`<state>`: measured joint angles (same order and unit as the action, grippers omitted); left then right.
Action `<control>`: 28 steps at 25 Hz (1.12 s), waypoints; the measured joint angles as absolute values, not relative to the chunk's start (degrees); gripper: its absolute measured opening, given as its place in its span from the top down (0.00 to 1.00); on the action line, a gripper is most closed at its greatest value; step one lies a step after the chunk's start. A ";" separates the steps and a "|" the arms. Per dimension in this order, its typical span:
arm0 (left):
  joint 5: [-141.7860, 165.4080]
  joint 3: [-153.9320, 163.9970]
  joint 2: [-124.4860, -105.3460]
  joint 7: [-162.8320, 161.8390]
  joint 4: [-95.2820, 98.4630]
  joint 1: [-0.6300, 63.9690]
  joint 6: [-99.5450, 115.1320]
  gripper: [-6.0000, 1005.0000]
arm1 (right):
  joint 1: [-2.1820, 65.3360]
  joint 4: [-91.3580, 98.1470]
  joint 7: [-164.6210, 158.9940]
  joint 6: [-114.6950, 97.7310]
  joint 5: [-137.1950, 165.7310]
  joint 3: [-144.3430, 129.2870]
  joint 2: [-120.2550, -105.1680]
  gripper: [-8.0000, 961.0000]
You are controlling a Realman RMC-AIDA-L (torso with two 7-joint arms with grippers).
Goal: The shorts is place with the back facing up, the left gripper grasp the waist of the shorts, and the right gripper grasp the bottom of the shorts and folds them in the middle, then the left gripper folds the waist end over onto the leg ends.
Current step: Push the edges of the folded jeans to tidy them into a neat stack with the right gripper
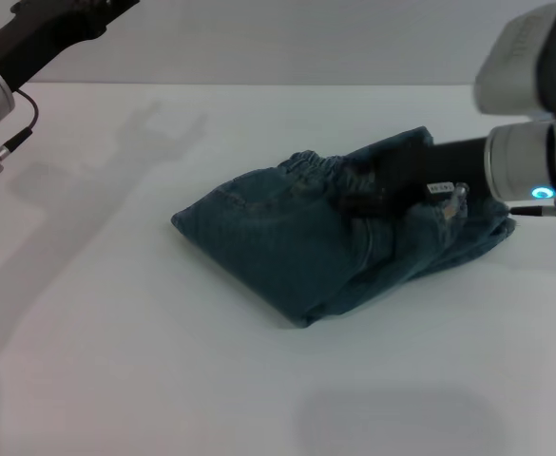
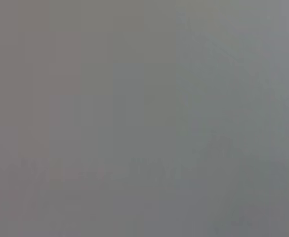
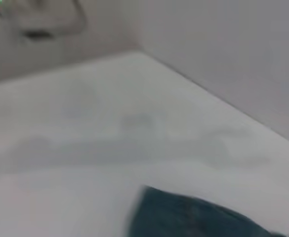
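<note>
the right claw (image 1: 368, 185) is reaching over the shorts (image 1: 325, 247) from the right side, low on the denim near the elastic waist; it is dark and blurred there, so i cannot tell if it is clenched or released. the shorts are lying in a bunched heap on the white surface (image 1: 116, 361), about in the middle. the left arm is staying high at the far left, its claw out of view. i am judging that the shorts are still to be folded: the right claw should be moving over them to take hold of the cloth.
</note>
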<state>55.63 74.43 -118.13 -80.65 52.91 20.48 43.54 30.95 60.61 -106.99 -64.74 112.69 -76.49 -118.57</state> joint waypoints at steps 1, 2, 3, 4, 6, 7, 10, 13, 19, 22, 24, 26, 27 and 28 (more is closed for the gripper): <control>55.63 74.44 -118.13 -80.67 52.92 20.48 43.64 0.16 | 30.47 61.98 -106.56 -66.84 111.57 -76.36 -118.49 0.47; 55.63 74.45 -118.13 -80.69 52.91 20.48 43.86 0.16 | 30.15 63.41 -106.37 -69.83 110.52 -76.15 -118.40 0.47; 55.63 74.45 -118.13 -80.69 52.91 20.48 43.86 0.16 | 30.96 64.68 -106.93 -75.92 110.21 -75.43 -118.12 0.47; 55.63 74.45 -118.12 -80.73 52.92 20.48 44.05 0.16 | 30.96 64.68 -106.93 -75.92 110.21 -75.43 -118.12 0.46; 55.63 74.45 -118.12 -80.74 52.98 20.48 44.11 0.16 | 32.91 64.73 -108.53 -82.70 110.82 -74.79 -117.76 0.46; 55.63 74.45 -118.10 -80.74 53.12 20.48 44.20 0.16 | 33.96 64.43 -109.41 -85.25 111.39 -74.53 -117.62 0.46; 55.63 74.44 -118.06 -80.75 53.20 20.48 44.27 0.16 | 37.67 63.04 -112.85 -91.71 114.95 -73.60 -117.42 0.46; 55.63 74.37 -118.03 -80.75 53.41 20.48 44.53 0.16 | 40.57 61.77 -114.95 -94.59 118.68 -72.59 -117.39 0.46; 55.63 74.33 -118.03 -80.48 53.25 20.48 44.73 0.16 | 46.30 52.81 -118.62 -95.97 123.05 -72.60 -117.76 0.47; 55.63 74.19 -118.13 -80.36 52.86 20.42 44.75 0.16 | 47.74 50.14 -118.73 -95.76 125.48 -72.96 -118.28 0.47; 55.63 74.16 -118.16 -80.36 52.72 20.41 44.76 0.16 | 48.31 49.32 -119.31 -95.38 127.45 -73.07 -118.54 0.46; 55.63 74.16 -118.16 -80.36 52.72 20.41 44.76 0.16 | 48.58 48.98 -120.26 -94.50 128.72 -73.80 -118.69 0.46; 55.63 74.09 -118.17 -80.35 52.51 20.40 44.75 0.16 | 48.58 48.93 -120.55 -93.83 129.06 -74.36 -118.72 0.46; 55.63 74.09 -118.17 -80.35 52.51 20.40 44.75 0.16 | 48.53 48.90 -120.76 -92.83 129.32 -75.12 -118.75 0.46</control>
<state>55.63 74.09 -118.17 -80.35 52.51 20.40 44.75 48.53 48.90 -120.76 -92.83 129.32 -75.12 -118.75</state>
